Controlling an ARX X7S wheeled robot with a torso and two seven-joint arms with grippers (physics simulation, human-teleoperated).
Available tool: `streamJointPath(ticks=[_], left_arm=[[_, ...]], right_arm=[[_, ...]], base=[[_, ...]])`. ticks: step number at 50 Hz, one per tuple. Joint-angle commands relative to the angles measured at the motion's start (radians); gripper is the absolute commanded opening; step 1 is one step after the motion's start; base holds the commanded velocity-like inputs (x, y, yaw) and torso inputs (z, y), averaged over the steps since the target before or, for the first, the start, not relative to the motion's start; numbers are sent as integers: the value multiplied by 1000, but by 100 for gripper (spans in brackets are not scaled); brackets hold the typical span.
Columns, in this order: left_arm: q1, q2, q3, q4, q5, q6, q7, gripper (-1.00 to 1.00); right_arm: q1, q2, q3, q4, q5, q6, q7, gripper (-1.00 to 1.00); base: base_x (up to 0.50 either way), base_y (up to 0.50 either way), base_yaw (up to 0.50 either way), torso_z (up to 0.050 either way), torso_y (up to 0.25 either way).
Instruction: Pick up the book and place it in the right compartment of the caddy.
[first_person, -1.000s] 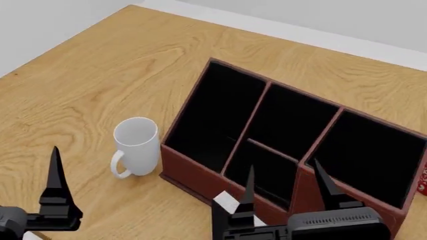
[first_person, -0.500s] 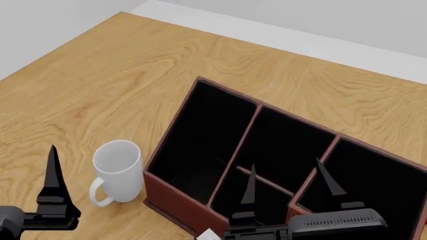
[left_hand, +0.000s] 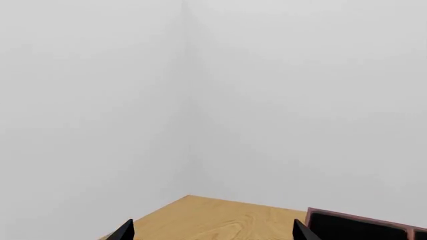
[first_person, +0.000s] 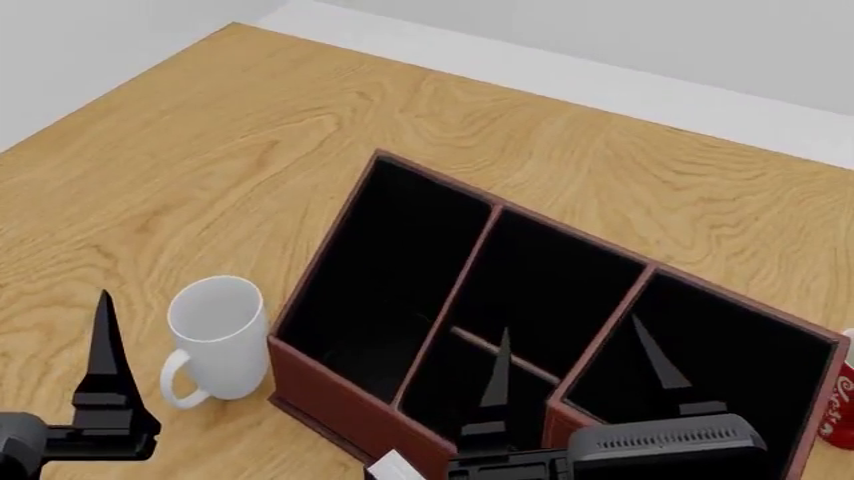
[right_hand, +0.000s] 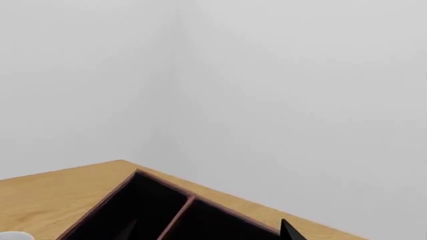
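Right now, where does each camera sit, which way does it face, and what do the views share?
Head: high, angled down at the caddy and mug; both grippers low in frame.
Left wrist: aimed mostly at the walls; fingertips at the frame edge.
Right wrist: likewise; two fingertips.
Shared: table and caddy.

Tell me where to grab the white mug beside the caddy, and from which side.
Probably best: take the white mug by its rim from above, jaws straddling one wall. It stands upright with its mouth open, and the caddy sits close beside it, so a side approach looks tighter. Its handle points away from the caddy.
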Motion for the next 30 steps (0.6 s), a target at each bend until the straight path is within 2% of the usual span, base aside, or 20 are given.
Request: streamJointPath(ticks=[1, 6, 9, 13, 18, 30], left_arm=[[0, -5, 4, -3, -4, 5, -5, 100], [-1, -9, -1, 6, -11, -1, -10, 100], [-1, -12, -6, 9, -17, -3, -12, 100], [1, -19, -23, 18, -29, -7, -18, 100], [3, -24, -42, 32, -47, -15, -25, 100], [2, -32, -54, 34, -65, -12, -28, 100]], right_arm=[[-2, 5, -4, -4, -1, -5, 11, 100], [-3, 8, -15, -26, -2, 16, 11, 100], [8, 15, -40, -79, -19, 103, 13, 100], [28, 26, -80, -191, -87, 256, 38, 100], [93, 34, -111, -305, -81, 452, 6, 100], [347, 42, -216, -513, -58, 971, -107, 100]], base=[[0, 0, 0, 0, 0], [0, 0, 0, 0, 0], [0, 0, 0, 0, 0], [0, 0, 0, 0, 0], [0, 0, 0, 0, 0], [0, 0, 0, 0, 0]])
